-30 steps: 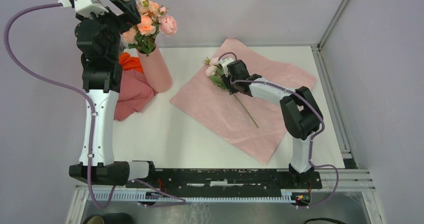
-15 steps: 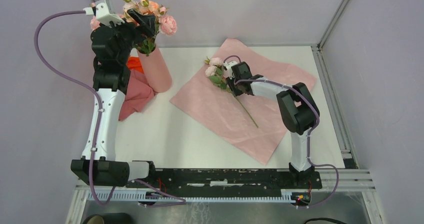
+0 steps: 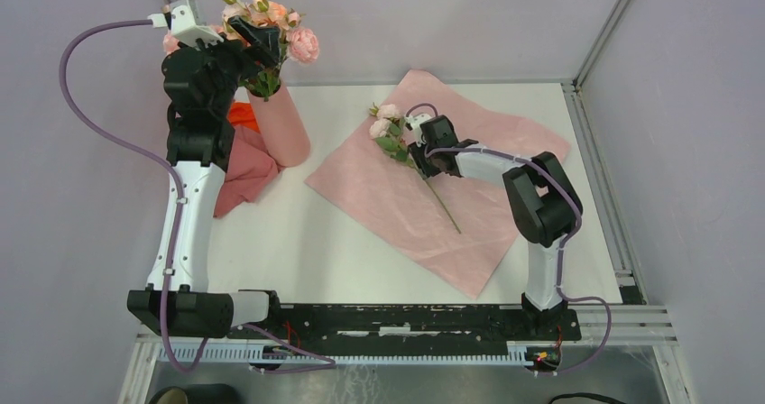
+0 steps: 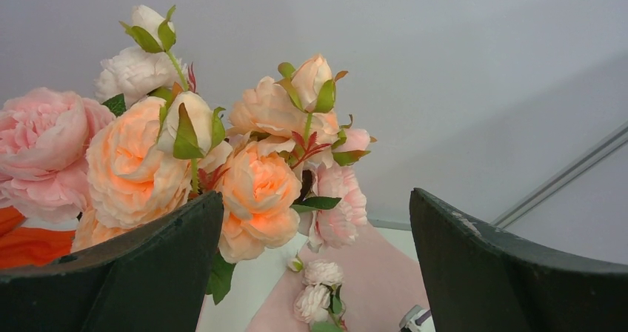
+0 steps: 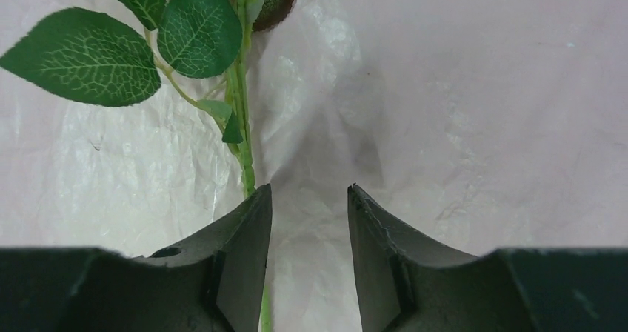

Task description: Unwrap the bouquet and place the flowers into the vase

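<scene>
Pale-pink matte cylinder vase (image 3: 285, 129) stands upright at the far left of the white surface (image 3: 298, 242). Its rim is filled with pink and peach artificial roses (image 3: 271, 34): full open heads, pale closed buds with green sepals, dark green leaves. Left end effector (image 3: 257, 48) hovers level with those heads, fingers spread wide and nothing between them; in its wrist view the blooms sit beside the finger on the left. Crumpled salmon-pink cloth (image 3: 239, 174) and orange cloth (image 3: 236, 114) lie just beside the vase on its left. Creased pink paper sheet (image 3: 397, 215) lies flat at mid-right of the surface. On it lies one loose rose stem (image 3: 442, 201): small pale pink heads at the far end, pointing toward the vase, and a thin green stalk running diagonally toward the near side. Right end effector (image 5: 307, 191) is down at the sheet, just below the stem's veined, serrated leaves. Fingers part-way apart, only paper in the gap. The stalk passes under the finger on the view's left, so it is not pinched.
</scene>
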{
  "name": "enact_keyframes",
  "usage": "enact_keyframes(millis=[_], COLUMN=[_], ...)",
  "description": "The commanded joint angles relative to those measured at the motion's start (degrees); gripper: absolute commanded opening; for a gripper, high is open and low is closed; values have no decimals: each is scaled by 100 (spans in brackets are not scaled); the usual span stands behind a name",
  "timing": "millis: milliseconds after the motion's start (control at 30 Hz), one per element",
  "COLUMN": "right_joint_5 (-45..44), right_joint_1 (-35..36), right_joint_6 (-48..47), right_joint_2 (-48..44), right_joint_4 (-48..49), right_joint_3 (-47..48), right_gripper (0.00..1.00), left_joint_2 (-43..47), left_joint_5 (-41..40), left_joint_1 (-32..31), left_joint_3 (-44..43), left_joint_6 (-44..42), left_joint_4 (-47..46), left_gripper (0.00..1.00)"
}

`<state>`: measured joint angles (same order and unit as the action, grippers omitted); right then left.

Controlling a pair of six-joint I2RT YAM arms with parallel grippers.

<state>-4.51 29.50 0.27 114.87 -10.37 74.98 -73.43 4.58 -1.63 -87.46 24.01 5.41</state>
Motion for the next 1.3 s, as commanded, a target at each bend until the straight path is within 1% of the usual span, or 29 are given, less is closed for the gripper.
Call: enact_keyframes(millis=[0,200,700,833,900,933,1000,1033,1067,1267], right_joint_5=[-19,81,117,85,84,89,140,165,189,250], right_joint_1=[19,53,157,159,155,154,154,161,161,155], right_joint_6=[116,105,39,35,21,25,26,32,24,21], right_joint_2=[-581,-690,-216,-92,-45,-41,-50,-75,-106,-589], right_joint_4=[437,542,371,400,406,446,470,489,496,612], right_joint_3=[-169,-256,-170,-195,-207,-229,-235,-238,-243,-366], right_gripper=[49,49,49,46,42,38,22,8,0,0], left_joint_2=[110,126,127,142,164,176,197,204,206,231], left_joint_5=[1,-34,1,12,17,17,17,17,24,156], left_joint_1=[-17,-19,-24,-28,-30,-28,-30,-28,-28,-29], left_joint_3=[-131,-131,-114,-109,-107,-100,-84,-80,-71,-52], left_joint_6=[51,34,42,51,52,51,51,51,58,113], left_joint_4=[-225,-216,-210,-215,-208,-207,-213,-208,-214,-277], left_gripper=[100,100,100,100,100,100,100,100,100,100])
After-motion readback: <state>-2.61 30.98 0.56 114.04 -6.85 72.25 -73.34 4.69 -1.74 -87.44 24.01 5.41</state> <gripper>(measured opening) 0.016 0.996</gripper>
